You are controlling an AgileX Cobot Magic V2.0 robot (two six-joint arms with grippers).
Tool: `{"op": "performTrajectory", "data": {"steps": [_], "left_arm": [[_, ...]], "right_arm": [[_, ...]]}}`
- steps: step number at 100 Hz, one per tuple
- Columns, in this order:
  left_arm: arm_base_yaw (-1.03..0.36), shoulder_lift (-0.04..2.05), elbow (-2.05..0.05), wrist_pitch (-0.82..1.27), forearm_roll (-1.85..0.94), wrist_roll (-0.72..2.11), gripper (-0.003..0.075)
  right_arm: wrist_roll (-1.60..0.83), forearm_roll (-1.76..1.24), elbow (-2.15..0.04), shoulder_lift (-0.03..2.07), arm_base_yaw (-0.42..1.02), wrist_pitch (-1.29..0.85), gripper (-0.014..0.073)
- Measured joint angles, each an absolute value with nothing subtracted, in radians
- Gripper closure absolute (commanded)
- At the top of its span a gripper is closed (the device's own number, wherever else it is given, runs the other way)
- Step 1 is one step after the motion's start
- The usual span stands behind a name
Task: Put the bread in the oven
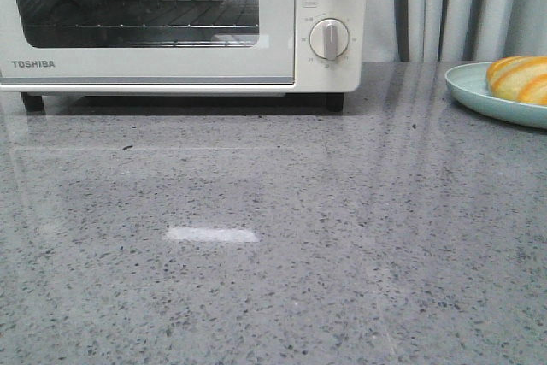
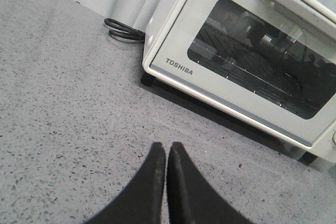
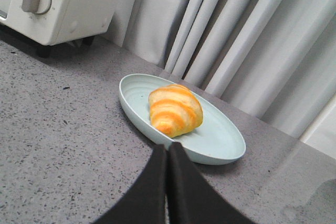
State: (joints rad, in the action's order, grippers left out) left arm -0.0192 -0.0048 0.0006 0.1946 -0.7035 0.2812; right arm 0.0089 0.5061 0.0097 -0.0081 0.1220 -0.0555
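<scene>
The bread [image 3: 175, 110], a pale yellow roll with orange stripes, lies on a pale blue oval plate [image 3: 220, 140]; it also shows at the far right of the front view [image 1: 519, 79] on the plate [image 1: 479, 91]. The white Toshiba oven [image 1: 171, 57] stands at the back left with its glass door closed; it also shows in the left wrist view [image 2: 247, 72]. My left gripper [image 2: 166, 148] is shut and empty over bare counter in front of the oven. My right gripper [image 3: 168, 148] is shut and empty, just short of the plate's near rim. Neither gripper shows in the front view.
The grey speckled counter [image 1: 273, 245] spreads in front of the oven. A coiled black cable [image 2: 123, 30] lies beside the oven. Grey curtains [image 3: 236, 30] hang behind the plate. The oven's dial knobs [image 1: 329, 38] face forward.
</scene>
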Motion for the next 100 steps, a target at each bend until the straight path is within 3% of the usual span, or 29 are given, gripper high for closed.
{"op": "performTrajectory", "data": {"steps": [100], "left_arm": [[-0.019,-0.005,0.001,0.153,-0.771,0.277,0.0741]], "right_arm": [[0.014,0.461,0.010,-0.008,0.122,0.013,0.0670]]}}
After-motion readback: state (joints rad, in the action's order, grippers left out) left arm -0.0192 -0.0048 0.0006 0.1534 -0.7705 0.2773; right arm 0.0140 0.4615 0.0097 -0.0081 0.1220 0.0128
